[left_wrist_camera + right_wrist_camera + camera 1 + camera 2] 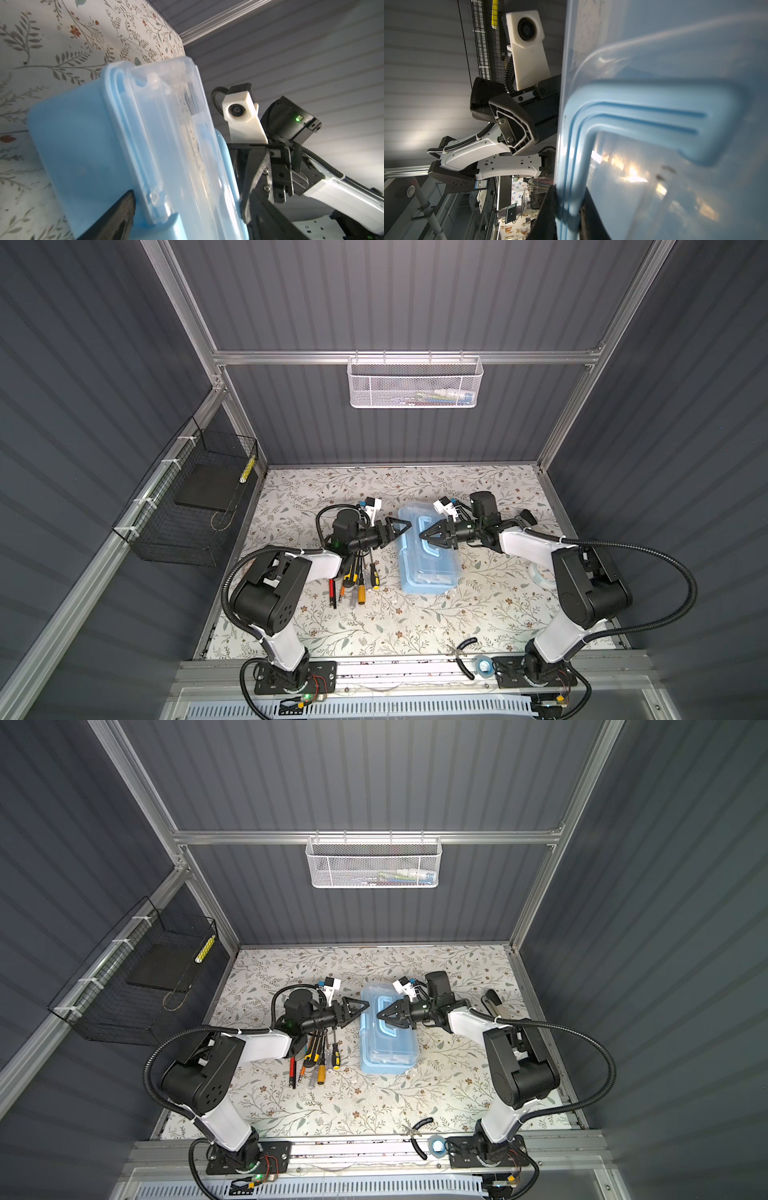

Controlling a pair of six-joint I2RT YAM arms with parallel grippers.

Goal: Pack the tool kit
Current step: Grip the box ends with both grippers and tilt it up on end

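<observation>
Nearest me, on the front rail, lie black-handled pliers [464, 649] and a small blue tape roll [483, 665], well apart from the work. Further in, the loose hand tools [358, 578] lie bunched on the floral table [374, 630], partly under my left arm, none packed yet. Just beside them to the right sits the tool kit box [430, 572], with its clear lid [166, 135] down.

My right gripper [424, 536] is clamped on the blue handle [633, 116]; the right wrist view shows its fingers [548, 212] pinching the long bar of the arch. My left gripper [404, 526] has its jaws apart at the box's left edge, one finger [118, 216] close against the wall below the lid's rim, holding nothing.

I judge this to be the opening step. Next I must free the lid and swing it up while the right hand steadies the box.

Beyond, on the walls, hang the black wire basket [187, 506] and the white mesh basket [413, 383].
</observation>
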